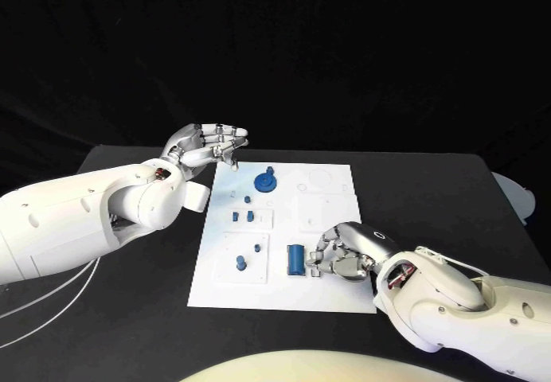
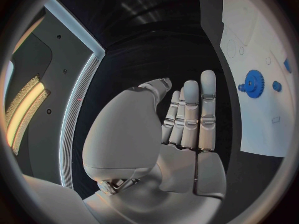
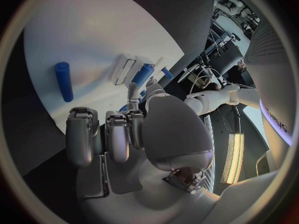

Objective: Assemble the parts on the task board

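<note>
— Where are the parts now?

— On the white task board (image 1: 327, 294), which lies on the black counter (image 1: 459, 199). A blue gear (image 1: 265, 184) sits near its far end, small blue pegs (image 1: 241, 216) in the middle, and a blue cylinder (image 1: 296, 259) lies near the right robot hand (image 1: 345, 253).

— And the hands?

— The left robot hand (image 1: 207, 146) hovers over the far corner of the board, fingers apart, holding nothing. The right robot hand has its fingers curled beside the cylinder; I cannot tell if it holds something.

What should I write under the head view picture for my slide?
Right robot hand hovers beside a blue cylinder on the white task board; left robot hand hovers beyond its corner.
</note>
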